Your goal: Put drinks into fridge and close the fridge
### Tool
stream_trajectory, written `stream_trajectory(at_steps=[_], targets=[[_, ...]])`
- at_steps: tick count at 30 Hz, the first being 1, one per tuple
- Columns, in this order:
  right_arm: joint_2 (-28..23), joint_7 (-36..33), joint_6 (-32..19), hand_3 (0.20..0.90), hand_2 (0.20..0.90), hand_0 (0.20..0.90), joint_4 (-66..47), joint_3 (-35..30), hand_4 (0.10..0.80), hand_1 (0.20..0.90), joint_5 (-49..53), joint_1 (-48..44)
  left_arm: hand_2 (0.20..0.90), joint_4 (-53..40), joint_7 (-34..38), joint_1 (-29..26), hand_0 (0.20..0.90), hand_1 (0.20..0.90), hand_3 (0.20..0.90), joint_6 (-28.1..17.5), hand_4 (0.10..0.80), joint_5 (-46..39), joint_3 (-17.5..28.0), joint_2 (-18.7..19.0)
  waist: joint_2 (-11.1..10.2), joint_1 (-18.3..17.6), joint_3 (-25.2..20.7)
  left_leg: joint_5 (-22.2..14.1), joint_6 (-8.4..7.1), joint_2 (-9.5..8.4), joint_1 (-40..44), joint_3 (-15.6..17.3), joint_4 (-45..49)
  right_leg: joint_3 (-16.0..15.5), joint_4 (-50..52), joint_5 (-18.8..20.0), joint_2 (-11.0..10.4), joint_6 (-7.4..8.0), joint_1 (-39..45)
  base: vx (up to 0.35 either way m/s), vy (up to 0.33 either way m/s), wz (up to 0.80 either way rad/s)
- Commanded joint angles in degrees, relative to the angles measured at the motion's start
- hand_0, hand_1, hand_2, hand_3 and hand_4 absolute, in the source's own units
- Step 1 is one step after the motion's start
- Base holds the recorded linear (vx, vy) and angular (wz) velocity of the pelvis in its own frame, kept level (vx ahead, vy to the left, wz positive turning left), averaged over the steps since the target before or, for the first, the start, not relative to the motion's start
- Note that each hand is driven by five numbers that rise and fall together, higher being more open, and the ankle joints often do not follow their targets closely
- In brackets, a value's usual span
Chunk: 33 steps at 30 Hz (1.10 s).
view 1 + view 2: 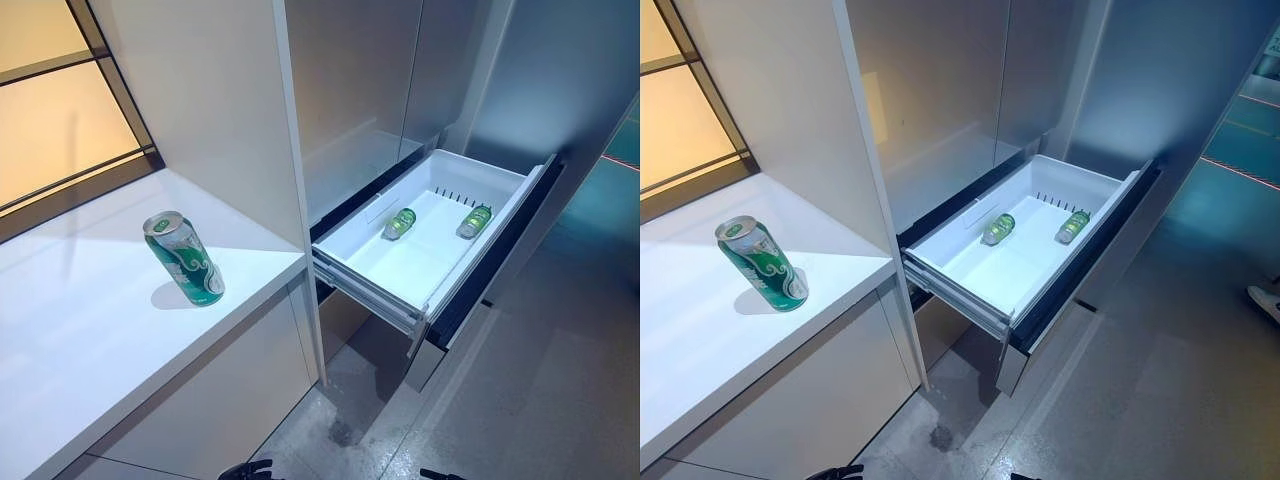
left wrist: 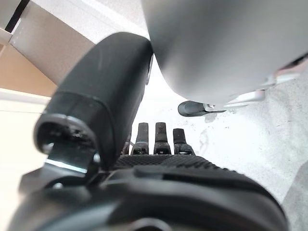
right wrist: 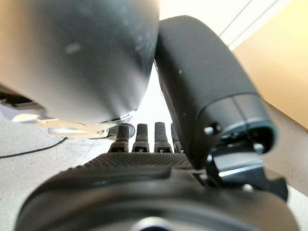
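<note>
Showing mostly in wrist views, left hand [image 2: 159, 139] and right hand [image 3: 144, 139] fingers straight, empty

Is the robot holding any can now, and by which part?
Nothing is held. Both the left hand and right hand hang empty, fingers straight. The can stands alone on the counter.

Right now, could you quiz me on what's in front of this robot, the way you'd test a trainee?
1. True or false: the fridge drawer is shut.
2. How many cans lie inside the drawer? A) none B) two C) four
3. Fill in: the can on the counter stands ____ on the white counter.

Key: 1 false, it is pulled out. 2 B, one can nearer the counter, another farther over. 3 upright. Neither the left hand nor the right hand holds anything.
</note>
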Motion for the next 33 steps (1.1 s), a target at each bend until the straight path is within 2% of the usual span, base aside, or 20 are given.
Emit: stream_trajectory(at_steps=[1,6,10,12,13,14,15,16,20,23,26,27,29,30,33], targets=[[0.14,1.92,0.10,0.900,0.900,0.900,2.42,0.57,0.800,0.900,-1.56,-2.38,0.900,2.60,-0.41,-1.76,0.900,0.900,0.900,-1.03,0.800,0.31,-1.38,-0.14,-1.00,0.44,-1.19,-4.23,0.25,-2.10,-1.36,1.46,3.07,-1.17,5.33,-3.98,0.47,1.79,-3.17,0.000,0.000,0.00],[0.09,2.01,0.05,0.900,0.900,0.900,2.59,0.49,0.800,0.900,-1.69,-2.45,0.900,2.63,0.14,-1.99,0.900,0.900,0.900,-2.00,0.800,-1.58,-0.76,-0.19,-1.06,0.50,-1.21,-4.16,0.22,-2.11,-1.41,1.37,3.11,-1.20,5.23,-3.89,0.47,1.78,-3.14,0.000,0.000,0.00],[-0.16,2.21,0.77,0.900,0.900,0.900,2.30,0.32,0.800,0.900,-2.40,-2.72,0.900,1.31,0.38,-2.49,0.900,0.900,0.900,-6.16,0.800,-5.72,0.49,0.07,-1.06,0.59,-1.22,-4.02,0.16,-2.13,-1.34,1.12,2.97,-1.00,5.22,-3.85,0.56,1.87,-3.10,0.000,0.000,0.00],[-0.76,2.41,1.56,0.900,0.900,0.900,1.44,0.00,0.800,0.900,-2.73,-2.72,0.900,-2.70,-3.38,-3.15,0.900,0.900,0.900,-9.31,0.800,-8.48,0.89,0.76,-1.05,0.75,-1.08,-3.93,0.04,-2.03,-1.51,1.06,3.07,-1.15,5.34,-3.75,0.45,2.00,-3.17,0.000,0.000,0.00],[-0.99,2.50,1.94,0.900,0.900,0.900,1.09,-0.11,0.800,0.900,-2.80,-2.78,0.900,-4.98,-4.92,-3.45,0.900,0.900,0.900,-8.88,0.800,-9.50,0.69,1.05,-1.04,0.84,-1.05,-3.91,0.04,-2.02,-1.59,1.01,3.07,-1.19,5.32,-3.71,0.43,2.04,-3.20,0.000,0.000,0.00],[-1.21,2.63,2.23,0.900,0.900,0.900,0.80,-0.24,0.800,0.900,-2.92,-2.85,0.900,-6.47,-6.41,-3.72,0.900,0.900,0.900,-5.01,0.800,-8.88,0.49,1.27,-1.02,0.90,-1.02,-3.88,0.04,-2.00,-1.65,0.99,3.05,-1.22,5.28,-3.67,0.41,2.07,-3.24,0.000,0.000,0.00],[-1.82,3.32,2.43,0.900,0.900,0.900,0.73,-0.73,0.800,0.900,-3.26,-3.10,0.900,-7.18,-10.83,-3.78,0.900,0.900,0.900,-10.71,0.800,-11.09,-0.44,1.65,-1.00,0.99,-1.06,-3.85,0.10,-1.93,-1.92,1.14,3.00,-1.37,5.21,-3.64,0.41,2.13,-3.46,-0.034,-0.002,0.02],[-2.21,3.72,2.37,0.900,0.900,0.900,0.83,-0.73,0.800,0.900,-3.31,-3.23,0.900,-8.29,-10.69,-3.83,0.900,0.900,0.900,-11.75,0.800,-10.31,-1.16,2.18,-0.93,0.99,-1.01,-3.85,0.12,-1.90,-1.95,1.19,2.93,-1.39,5.23,-3.70,0.47,2.07,-3.52,-0.036,0.000,0.01],[-4.23,4.75,3.39,0.900,0.900,0.900,-0.73,-1.28,0.800,0.900,-4.13,-3.33,0.900,-18.72,-23.68,-4.17,0.900,0.900,0.900,-8.86,0.800,-14.58,-3.81,5.07,-0.17,1.03,-0.20,-3.49,-0.10,-1.67,-2.12,1.46,2.85,-1.79,5.30,-3.58,0.54,1.96,-3.68,-0.037,0.029,0.00],[-5.32,4.90,4.09,0.900,0.900,0.900,-2.76,-1.13,0.800,0.900,-4.03,-2.62,0.900,-36.13,-32.97,-5.10,0.900,0.900,0.900,-1.36,0.800,-21.48,-4.99,11.19,0.61,0.96,0.26,-3.03,-0.10,-1.73,-2.31,1.09,2.71,-1.87,5.77,-3.44,0.59,1.97,-4.13,-0.022,0.030,0.01],[-5.36,4.58,3.92,0.900,0.900,0.900,-3.67,-1.03,0.800,0.900,-3.78,-1.64,0.900,-53.36,-37.39,-5.54,0.900,0.900,0.900,6.97,0.800,-29.05,-2.82,14.29,0.77,1.37,0.24,-2.92,0.13,-1.90,-2.55,0.59,2.63,-1.91,5.63,-3.33,0.58,1.90,-4.13,0.000,0.000,0.00],[-5.26,4.57,3.68,0.900,0.900,0.900,-3.91,-1.23,0.800,0.900,-3.86,-1.10,0.900,-59.06,-39.86,-5.41,0.900,0.900,0.900,8.76,0.800,-31.78,-1.72,14.76,0.77,1.62,0.22,-2.96,0.27,-2.00,-2.53,0.31,2.55,-1.95,5.49,-3.32,0.59,1.83,-3.98,0.005,-0.010,0.05],[-4.99,4.49,2.94,0.900,0.900,0.900,-3.61,-1.26,0.800,0.900,-3.87,-0.48,0.900,-66.84,-40.18,-5.32,0.900,0.900,0.900,11.90,0.800,-36.02,-0.17,15.25,0.77,1.96,0.06,-2.98,0.42,-2.09,-2.45,-0.16,2.35,-1.87,5.29,-3.32,0.67,1.75,-3.77,0.015,-0.015,0.08],[-4.71,4.44,1.96,0.900,0.900,0.900,-3.07,-1.31,0.800,0.900,-3.92,0.15,0.900,-72.19,-41.48,-5.11,0.900,0.900,0.900,13.51,0.800,-40.94,1.13,15.15,0.75,2.24,-0.16,-3.02,0.57,-2.25,-2.29,-0.64,2.05,-1.86,4.92,-3.36,0.73,1.73,-3.39,0.025,-0.021,0.08],[-3.81,4.37,-0.78,0.900,0.900,0.900,-1.03,-0.88,0.800,0.900,-3.84,1.16,0.900,-82.09,-44.82,-5.55,0.900,0.900,0.900,16.01,0.800,-52.38,4.15,13.15,0.59,2.72,-0.79,-3.15,0.78,-2.43,-1.98,-1.55,1.49,-1.69,4.37,-3.59,0.88,1.55,-2.79,0.024,-0.019,0.03]])
